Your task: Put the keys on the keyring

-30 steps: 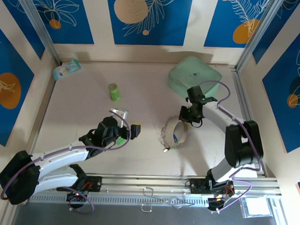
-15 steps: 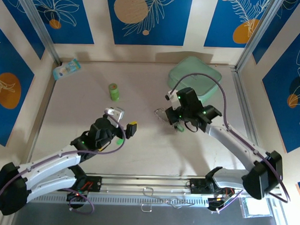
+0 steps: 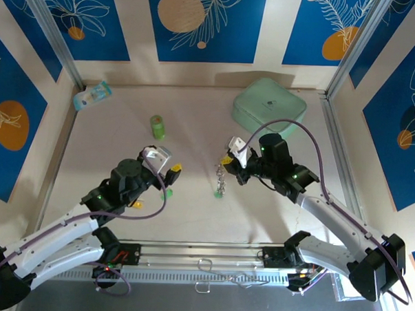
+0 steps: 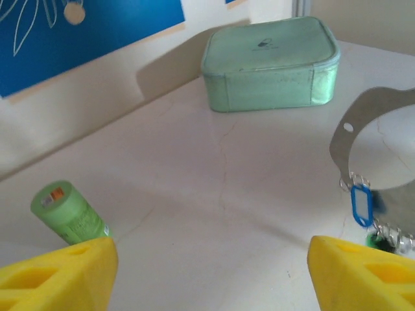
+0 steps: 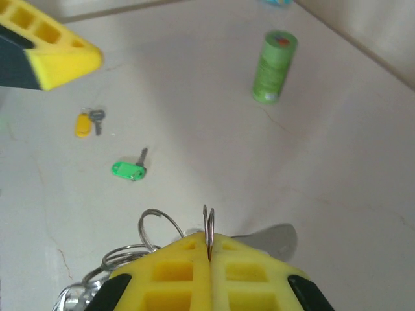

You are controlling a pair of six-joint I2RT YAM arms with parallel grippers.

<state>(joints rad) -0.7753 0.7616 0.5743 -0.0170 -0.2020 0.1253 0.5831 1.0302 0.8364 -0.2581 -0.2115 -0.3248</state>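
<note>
The keyring [image 5: 208, 223] sat pinched edge-up in my right gripper [image 5: 209, 251] — held up, well right of the green bottle [image 5: 274, 67] — so, I judged, my left gripper [image 4: 211, 262], spread wide, could bring it the green key [image 5: 128, 170] lying loose on the bottle's near side.

soft, uneven light falls from the front on the pale desk [image 3: 196, 107]. the mint case [image 4: 269, 61] casts a soft shadow toward 9 o'clock in the left wrist view. yellow fingers [image 5: 168, 278] at 6 o'clock of the right wrist view are slightly blurred.
</note>
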